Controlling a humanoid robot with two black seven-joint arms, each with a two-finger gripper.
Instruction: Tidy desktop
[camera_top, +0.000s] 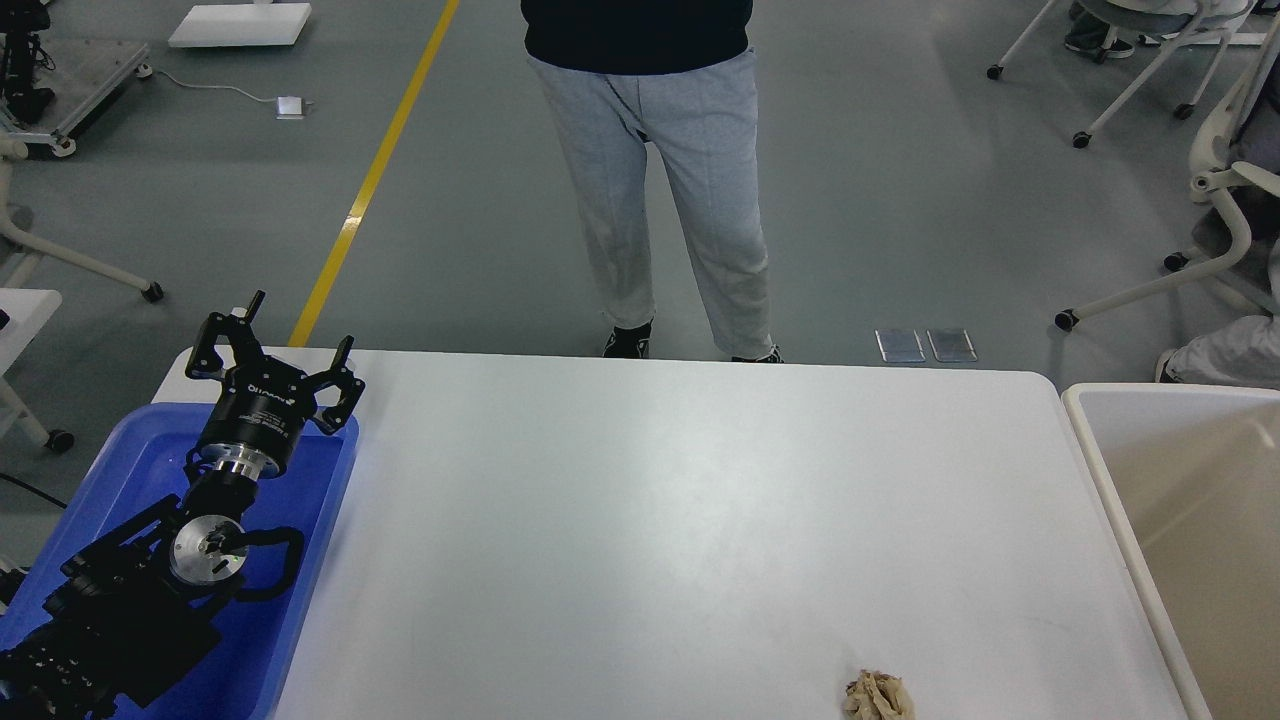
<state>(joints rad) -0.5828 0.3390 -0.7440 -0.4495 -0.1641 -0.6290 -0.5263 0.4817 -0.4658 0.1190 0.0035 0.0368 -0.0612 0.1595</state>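
Note:
The white desktop (660, 500) fills the lower half of the head view. A small crumpled beige paper wad (878, 697) lies on it near the front edge, right of the middle. My left gripper (296, 322) is open and empty, held above the far end of the blue tray (310, 560) at the desktop's left side. It is far from the wad. My right gripper is out of view.
A beige bin with a white rim (1105, 470) stands against the desktop's right edge. A person in grey trousers (660, 180) stands just behind the far edge. Office chairs (1200, 190) stand on the floor at the far right.

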